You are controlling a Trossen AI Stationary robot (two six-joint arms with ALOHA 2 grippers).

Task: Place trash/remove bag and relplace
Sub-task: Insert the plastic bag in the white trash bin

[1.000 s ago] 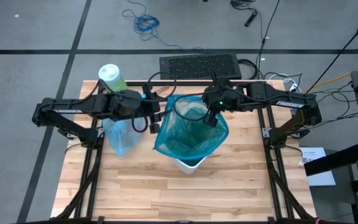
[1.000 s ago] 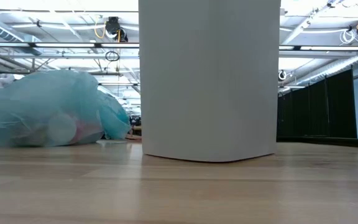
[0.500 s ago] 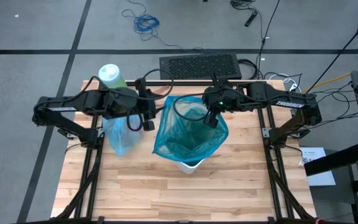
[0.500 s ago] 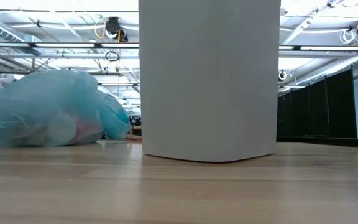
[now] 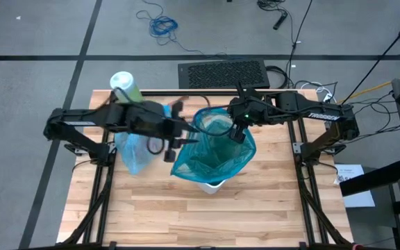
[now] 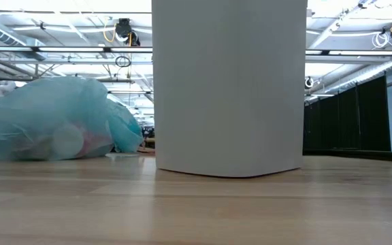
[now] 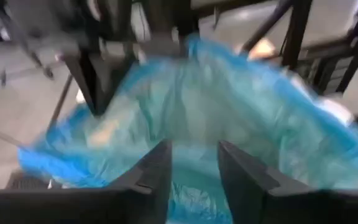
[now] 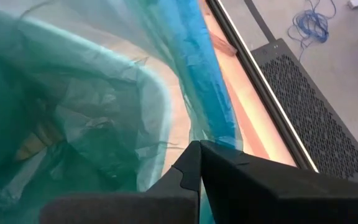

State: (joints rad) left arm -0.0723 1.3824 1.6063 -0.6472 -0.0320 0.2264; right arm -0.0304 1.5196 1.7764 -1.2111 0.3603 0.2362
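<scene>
My left gripper [image 5: 180, 137] reaches in over the left edge of the darker teal-green plastic bag [image 5: 210, 160] that is draped over the white plastic wastebasket [image 6: 229, 88] at the middle of the wooden table [image 5: 186, 215]. My left fingers [image 7: 151, 180] stand apart with a clear gap between them, and teal plastic fills the space beyond them; whether any of it is caught between them I cannot tell. My right gripper [image 5: 237, 133] sits at the right side of the same bag's mouth, its fingers [image 8: 191, 168] pressed together on the thin plastic rim. The thin translucent sky-blue plastic bin liner [image 5: 135, 151], with pale scraps of trash [image 6: 70, 139] showing through it, lies on the table to the left of the wastebasket, under my left arm. A large green bottle with a white cap [image 5: 125, 86] stands at the table's far left corner.
</scene>
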